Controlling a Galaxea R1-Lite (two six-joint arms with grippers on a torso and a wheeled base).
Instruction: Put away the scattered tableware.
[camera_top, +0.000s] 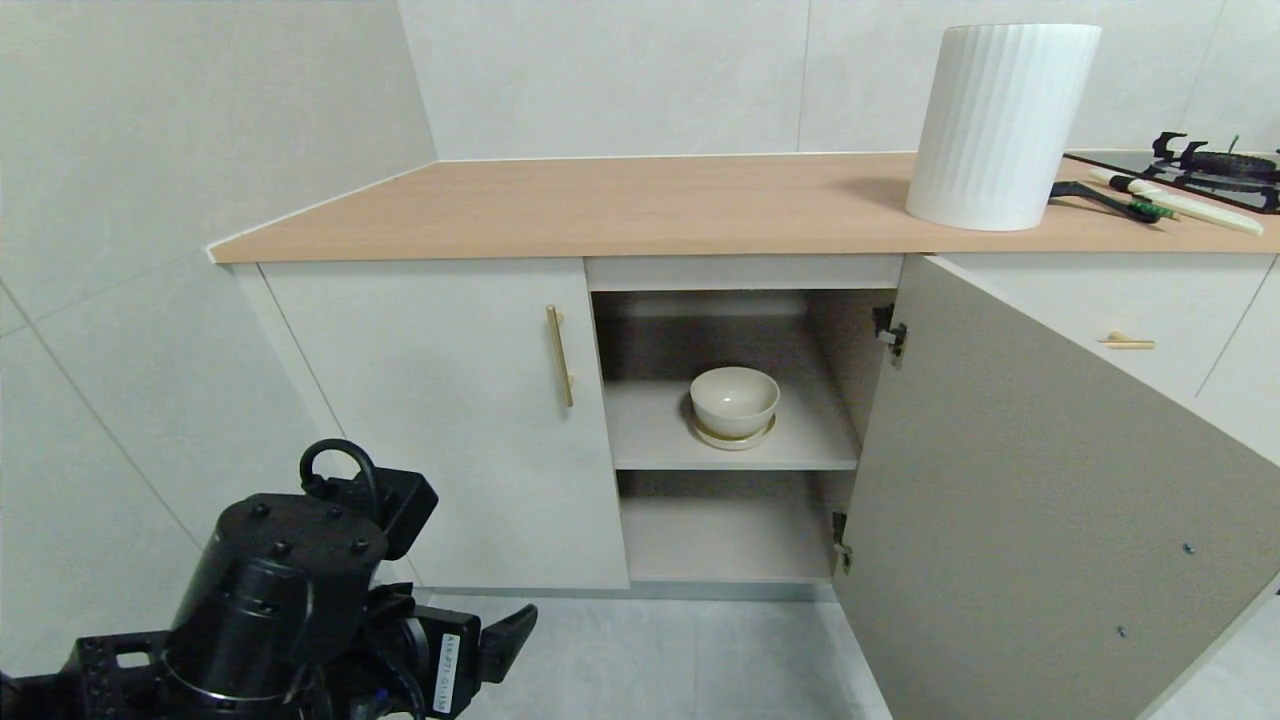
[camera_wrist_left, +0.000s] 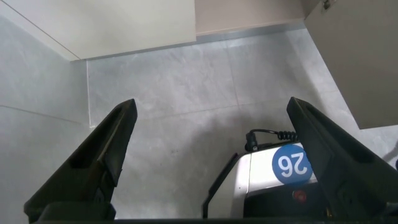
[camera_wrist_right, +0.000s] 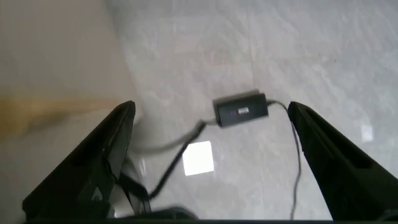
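Note:
A cream bowl (camera_top: 734, 401) rests on a small plate (camera_top: 735, 437) on the upper shelf of the open cabinet (camera_top: 730, 440). On the counter at the far right lie a black-handled utensil (camera_top: 1105, 199) and a white-handled one (camera_top: 1180, 203). My left arm hangs low at the bottom left, well short of the cabinet; one finger of the left gripper (camera_top: 507, 630) pokes out over the floor. In the left wrist view the left gripper (camera_wrist_left: 211, 115) is open over grey floor tiles, holding nothing. My right gripper (camera_wrist_right: 211, 115) is open too, above floor with a black power brick (camera_wrist_right: 241, 109).
The cabinet door (camera_top: 1040, 500) swings wide open to the right, taking up floor space. The left door (camera_top: 440, 410) with a gold handle is closed. A tall white ribbed cylinder (camera_top: 1000, 125) stands on the wooden counter (camera_top: 600, 205). A gas hob (camera_top: 1215, 165) sits far right.

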